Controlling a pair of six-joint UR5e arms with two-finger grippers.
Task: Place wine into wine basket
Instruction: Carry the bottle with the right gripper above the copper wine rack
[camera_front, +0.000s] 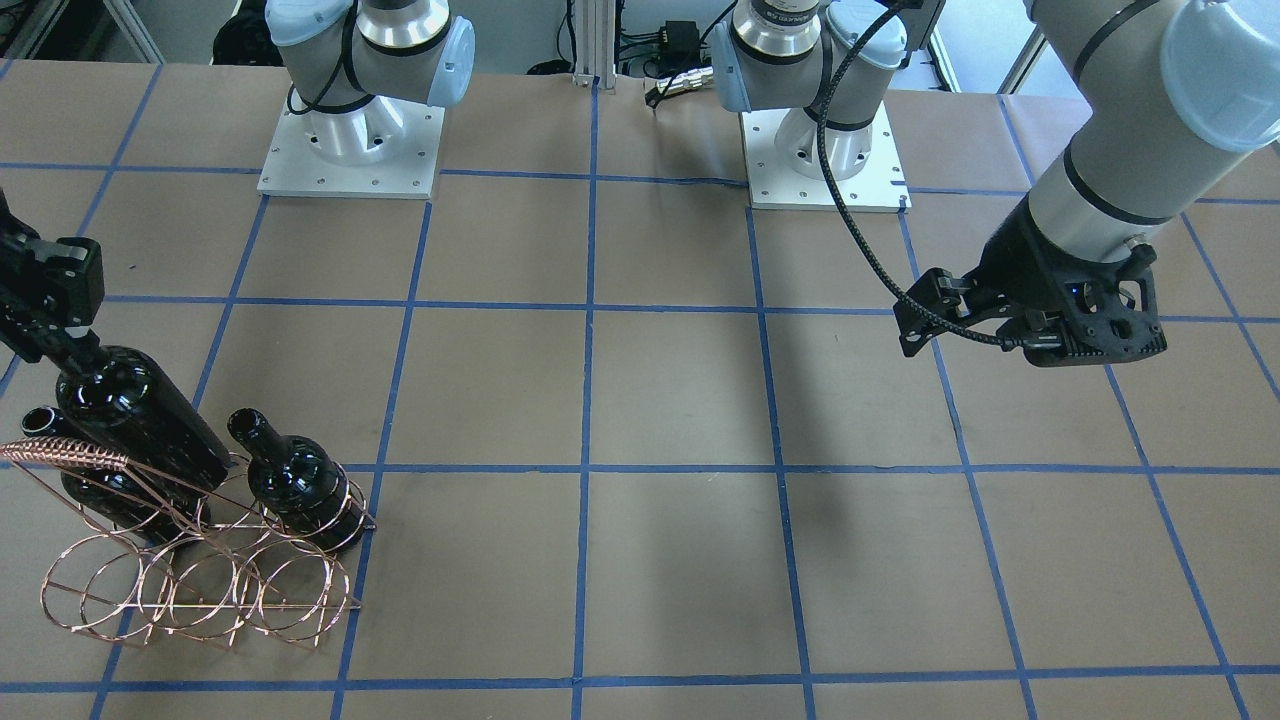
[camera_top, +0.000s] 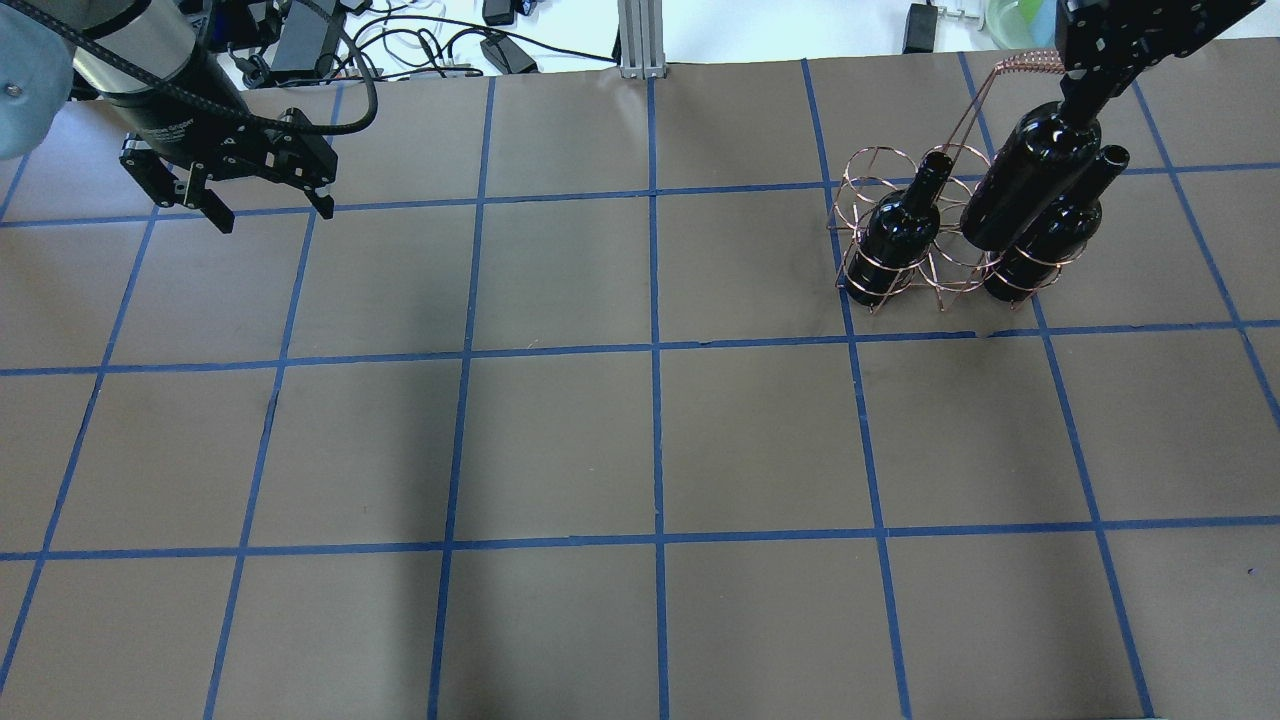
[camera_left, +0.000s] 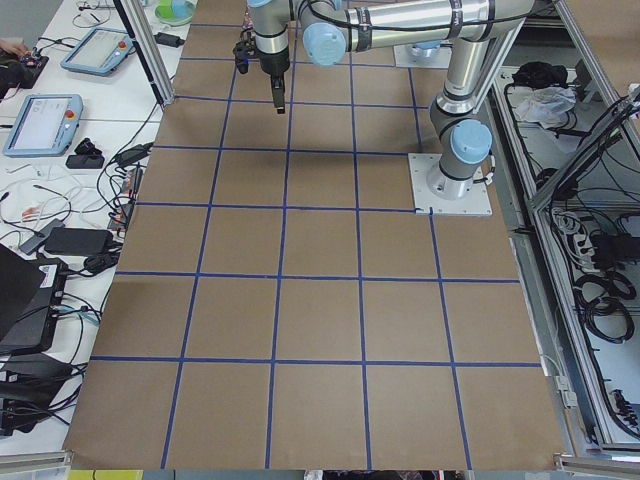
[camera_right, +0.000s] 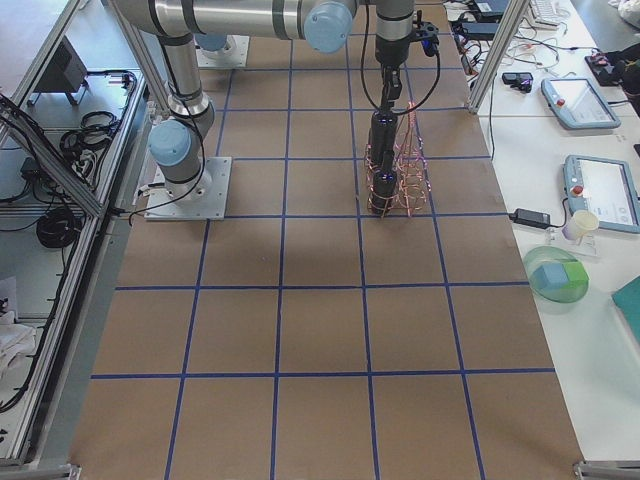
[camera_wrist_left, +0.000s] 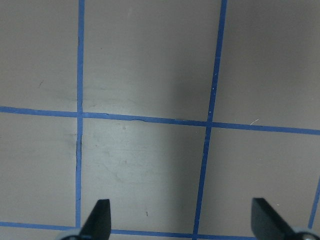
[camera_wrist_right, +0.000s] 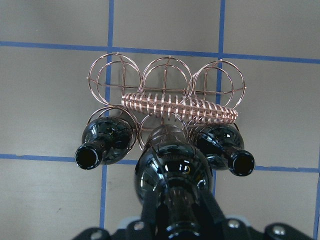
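My right gripper (camera_top: 1086, 98) is shut on the neck of a glossy black wine bottle (camera_top: 1028, 182) and holds it over the copper wire wine basket (camera_top: 868, 165). In the right wrist view this bottle (camera_wrist_right: 172, 167) hangs between two more bottles (camera_wrist_right: 104, 144) (camera_wrist_right: 226, 146) that stand in the outer rings of one row. Its base is near the top of the middle ring; I cannot tell whether it is inside. The braided handle (camera_wrist_right: 180, 107) runs just behind it. My left gripper (camera_top: 273, 215) hovers open and holds nothing, far across the table.
Brown paper with a blue tape grid (camera_top: 655, 345) covers the table. The two arm bases (camera_front: 350, 150) (camera_front: 825, 150) stand at the robot's edge. Cables (camera_top: 420, 45) lie past the far edge. Side tables carry tablets (camera_right: 598, 190) and a green bowl (camera_right: 558, 278).
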